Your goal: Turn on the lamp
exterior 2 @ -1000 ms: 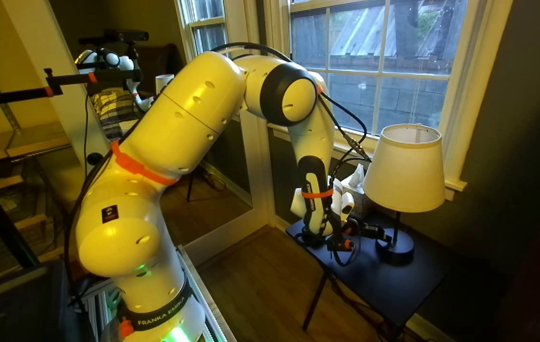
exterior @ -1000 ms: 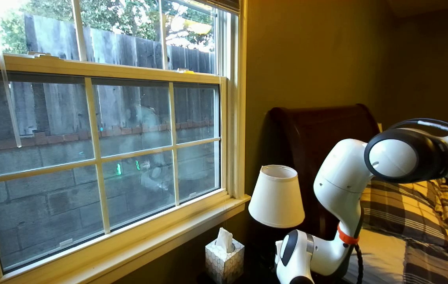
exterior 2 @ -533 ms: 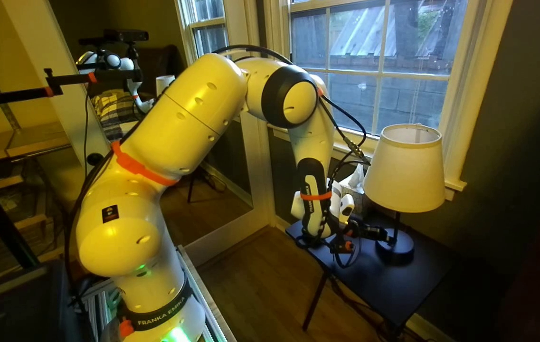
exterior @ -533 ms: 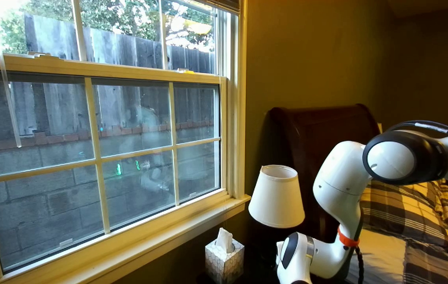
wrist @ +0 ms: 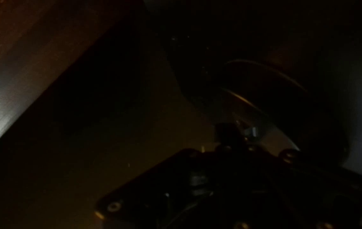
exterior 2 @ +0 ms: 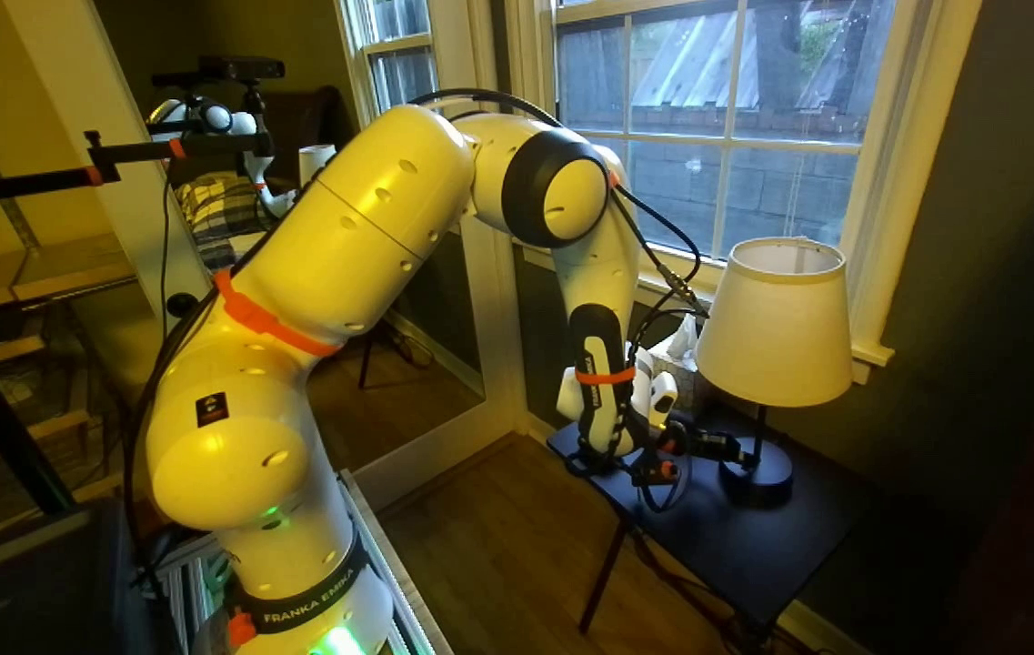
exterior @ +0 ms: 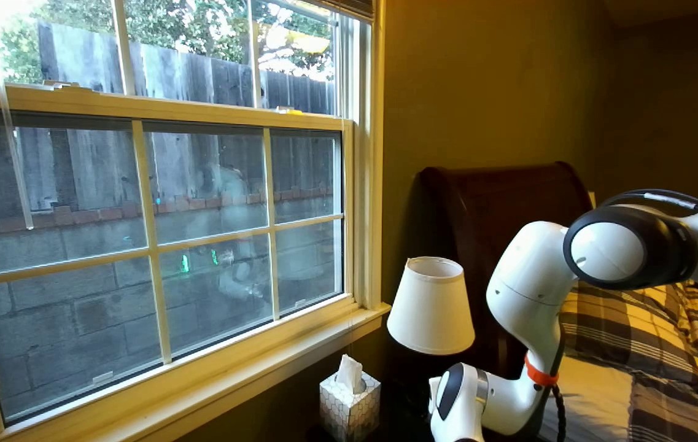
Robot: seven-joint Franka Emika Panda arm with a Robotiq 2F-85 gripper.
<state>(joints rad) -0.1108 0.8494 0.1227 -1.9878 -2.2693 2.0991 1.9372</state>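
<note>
On the table, the lamp stands just beyond the jaws, which, dimly seen, look together.

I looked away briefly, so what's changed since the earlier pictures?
The robot arm's elbow sank slightly, seen in both exterior views. No grasp or release shows: near the lamp, the claw looks unmoved. The lamp, tissue box and black table stayed put.

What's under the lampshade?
In an exterior view: a dark stem on a round base, standing on the black table; the hand is close by, contact unclear. Any bulb or socket is covered by the lampshade itself.
</note>
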